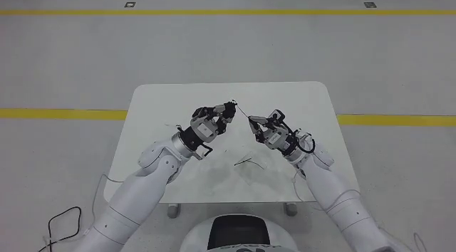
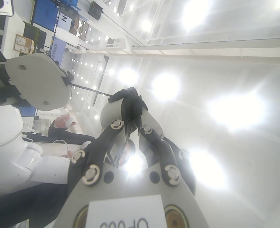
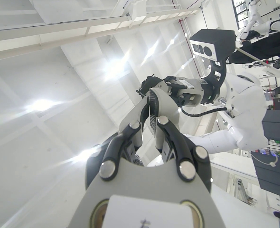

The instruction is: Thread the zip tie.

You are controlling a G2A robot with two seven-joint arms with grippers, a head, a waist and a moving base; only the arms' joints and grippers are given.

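My left pincer (image 1: 228, 109) and my right pincer (image 1: 255, 125) hang raised above the middle of the worktop (image 1: 157, 109), tips near each other. Each is pressed closed on one end of the thin black zip tie (image 1: 242, 111), which stretches between them. Loose ties (image 1: 249, 161) lie on the worktop beneath.
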